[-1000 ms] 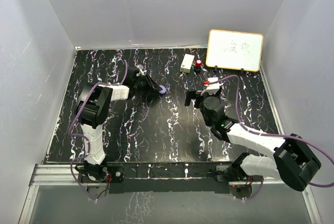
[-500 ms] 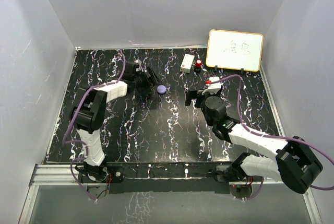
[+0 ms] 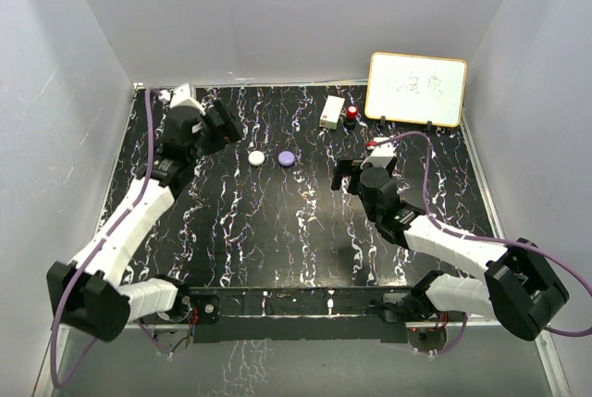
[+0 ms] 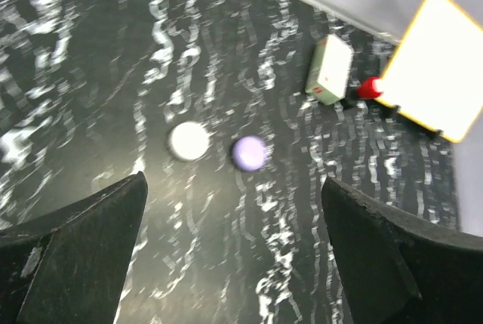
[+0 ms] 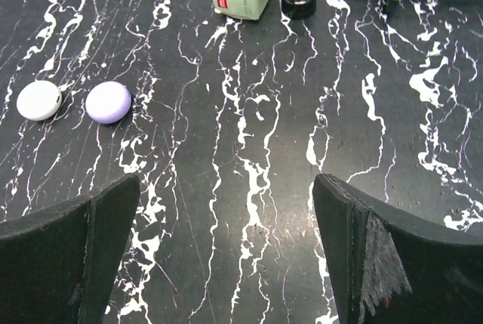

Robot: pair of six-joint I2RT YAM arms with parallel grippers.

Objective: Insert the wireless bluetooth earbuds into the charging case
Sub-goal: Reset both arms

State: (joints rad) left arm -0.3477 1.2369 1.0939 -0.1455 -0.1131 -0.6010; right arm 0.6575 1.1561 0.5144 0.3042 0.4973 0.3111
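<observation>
1. Two round cases lie on the black, white-veined desk (image 3: 277,230). They are one white case (image 3: 256,158) and one purple case (image 3: 287,157), just beside each other with a thin gap between. Seen from above, the white one is on the left.
2. Both cases show smooth, domed tops. The earbuds are too small for me to pick out in any view, so I cannot tell where they are.
3. Two tools are in sight, one per arm.
   - The left tool (image 4: 232,184) is spread wide and pinches nothing. It hangs over the far left part of the desk, angled towards the two cases, which sit in the middle of its wrist view.
   - The right tool (image 5: 226,180) is also spread wide and empty. It hangs to the right of the cases, well apart from them.
4. Three other things stand along the far edge, right of the cases.
   - One pale box (image 3: 332,111) has a red label on its end.
   - One red knob (image 3: 351,115) sits on a black base just beside the box.
   - One whiteboard (image 3: 416,89) has a yellow frame and faint scribbles, and is propped up on small black feet.
5. Only bare desk lies between each tool and the cases. The box and knob sit further back, away from both tools.
6. Pale grey walls close in the desk on three sides.
</observation>
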